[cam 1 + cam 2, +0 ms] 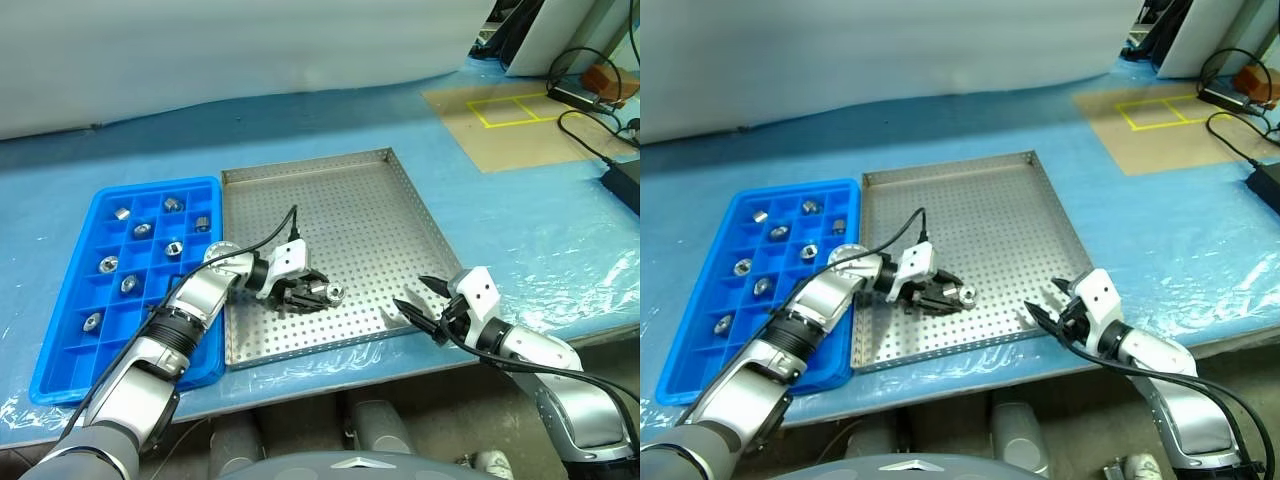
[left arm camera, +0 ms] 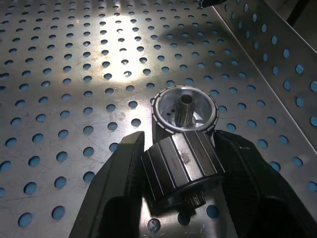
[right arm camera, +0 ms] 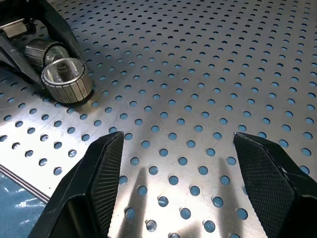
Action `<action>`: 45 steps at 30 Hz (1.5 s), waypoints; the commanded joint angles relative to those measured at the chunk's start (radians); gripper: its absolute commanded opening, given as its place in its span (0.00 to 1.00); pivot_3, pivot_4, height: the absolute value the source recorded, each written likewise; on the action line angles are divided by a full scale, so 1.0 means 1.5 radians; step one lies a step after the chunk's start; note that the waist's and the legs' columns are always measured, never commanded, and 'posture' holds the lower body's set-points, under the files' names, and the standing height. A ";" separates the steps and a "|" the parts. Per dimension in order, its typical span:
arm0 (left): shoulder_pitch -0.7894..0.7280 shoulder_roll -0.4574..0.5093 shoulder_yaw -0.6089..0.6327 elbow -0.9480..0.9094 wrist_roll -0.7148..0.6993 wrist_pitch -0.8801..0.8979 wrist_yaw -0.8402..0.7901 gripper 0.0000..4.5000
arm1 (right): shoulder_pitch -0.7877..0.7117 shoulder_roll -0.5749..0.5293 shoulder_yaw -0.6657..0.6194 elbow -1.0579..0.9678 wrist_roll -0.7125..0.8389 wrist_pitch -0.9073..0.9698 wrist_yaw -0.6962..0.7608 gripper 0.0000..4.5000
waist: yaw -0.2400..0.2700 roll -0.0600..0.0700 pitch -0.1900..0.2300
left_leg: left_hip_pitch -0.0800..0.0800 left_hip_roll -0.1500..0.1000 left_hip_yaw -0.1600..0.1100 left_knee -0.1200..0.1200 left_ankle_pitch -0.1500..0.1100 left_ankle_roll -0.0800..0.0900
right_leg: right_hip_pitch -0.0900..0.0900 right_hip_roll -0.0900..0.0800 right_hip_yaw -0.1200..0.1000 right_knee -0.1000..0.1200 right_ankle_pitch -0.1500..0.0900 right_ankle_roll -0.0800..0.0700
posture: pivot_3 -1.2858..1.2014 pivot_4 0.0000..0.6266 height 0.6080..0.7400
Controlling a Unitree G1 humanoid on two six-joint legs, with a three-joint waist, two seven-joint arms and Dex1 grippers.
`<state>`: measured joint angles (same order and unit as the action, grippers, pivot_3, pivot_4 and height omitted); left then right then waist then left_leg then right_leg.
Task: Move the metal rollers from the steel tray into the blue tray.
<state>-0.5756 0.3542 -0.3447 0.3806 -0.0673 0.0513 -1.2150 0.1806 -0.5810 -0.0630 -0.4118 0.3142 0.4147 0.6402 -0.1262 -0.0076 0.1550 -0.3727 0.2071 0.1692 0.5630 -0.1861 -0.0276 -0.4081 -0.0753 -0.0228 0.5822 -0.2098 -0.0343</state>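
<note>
Steel tray (image 1: pixel 360 200): roller (image 2: pixel 183 168) inside left gripper (image 1: pixel 312 294)

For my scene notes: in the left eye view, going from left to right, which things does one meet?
Blue tray → left gripper, shut on a metal roller → right gripper, open → black cables.

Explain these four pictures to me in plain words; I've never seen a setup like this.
This is a two-armed robot sorting small metal parts. The two wide pictures come from cameras on its head, looking down over its arms. The two close-ups come from cameras on its wrists, looking along the black fingers. On the blue-covered table lie a perforated steel tray and, beside it, a blue tray of small compartments, several already holding metal rollers. The left gripper is closed on one roller, with a second roller right against it. The right gripper waits open over the steel tray's near corner, holding nothing.
</note>
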 commanded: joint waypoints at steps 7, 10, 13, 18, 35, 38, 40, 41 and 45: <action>-0.068 -0.057 0.082 -0.032 -0.058 0.008 0.077 0.42 | -0.125 -0.006 0.072 -0.061 0.021 0.074 0.017 0.82 | 0.001 0.000 0.000 | 0.000 0.000 0.000 -0.001 -0.001 -0.001 | 0.000 0.000 -0.001 0.000 0.000 0.000 | 0.34 0.24 1.00; -0.060 -0.046 0.077 -0.044 -0.063 0.010 0.061 0.42 | -0.344 -0.038 0.037 -0.043 0.096 0.231 0.021 0.82 | -0.026 0.003 0.004 | -0.004 0.000 0.000 0.005 -0.004 0.000 | -0.004 0.000 0.002 0.001 0.004 0.002 | 0.34 0.24 1.00; -0.050 -0.023 0.074 -0.037 -0.049 -0.007 0.051 0.42 | -0.400 -0.036 0.051 -0.020 0.087 0.232 0.027 0.90 | -0.008 0.003 0.005 | -0.005 0.000 0.001 0.006 -0.001 0.003 | -0.007 -0.001 0.002 0.004 0.005 0.003 | 0.35 0.24 1.00; -0.038 -0.008 0.078 -0.041 -0.053 -0.014 0.056 0.42 | -0.417 -0.025 0.053 -0.019 0.112 0.262 0.037 0.99 | 0.026 0.008 0.007 | -0.005 0.003 0.002 0.003 0.000 0.001 | -0.009 0.001 0.000 0.004 0.003 -0.001 | 0.37 0.24 1.00; -0.022 0.001 0.100 -0.093 -0.080 0.016 0.085 0.42 | -0.424 -0.018 0.078 0.024 0.109 0.214 0.091 0.99 | 0.070 0.008 0.007 | -0.003 0.002 0.004 0.005 0.000 0.000 | -0.010 0.000 0.003 0.011 0.003 -0.001 | 0.40 0.24 1.00; -0.022 0.005 0.115 -0.112 -0.097 0.037 0.093 0.42 | -0.432 -0.016 0.089 0.038 0.104 0.217 0.096 0.99 | 0.073 0.008 0.007 | -0.001 0.002 0.004 0.005 0.001 -0.001 | -0.010 0.000 0.003 0.014 0.003 -0.001 | 0.41 0.24 1.00; -0.027 0.007 0.125 -0.112 -0.100 0.044 0.103 0.42 | -0.440 -0.016 0.098 0.050 0.108 0.219 0.110 0.99 | 0.075 0.008 0.007 | 0.000 0.002 0.004 0.006 0.000 -0.004 | -0.010 0.000 0.003 0.015 0.003 -0.001 | 0.41 0.24 1.00; -0.027 0.008 0.127 -0.114 -0.100 0.046 0.106 0.42 | -0.442 -0.016 0.102 0.053 0.111 0.219 0.118 0.99 | 0.075 0.008 0.007 | 0.000 0.002 0.004 0.006 0.000 -0.004 | -0.010 0.000 0.003 0.015 0.003 -0.001 | 0.41 0.24 1.00; -0.017 0.013 0.127 -0.135 -0.103 0.057 0.111 0.42 | -0.459 -0.009 0.121 0.074 0.100 0.205 0.133 0.99 | 0.076 0.008 0.008 | 0.000 0.002 0.004 0.006 0.001 -0.005 | -0.010 0.000 0.004 0.016 0.003 -0.001 | 0.42 0.24 1.00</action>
<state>-0.5953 0.3694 -0.1801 0.2416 -0.1956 0.1336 -1.0548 -0.4785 -0.6013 0.1220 -0.2920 0.4644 0.7494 0.8278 -0.0128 0.0038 0.1662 -0.3732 0.2096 0.1751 0.5716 -0.1851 -0.0344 -0.4231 -0.0757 -0.0170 0.6055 -0.2060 -0.0364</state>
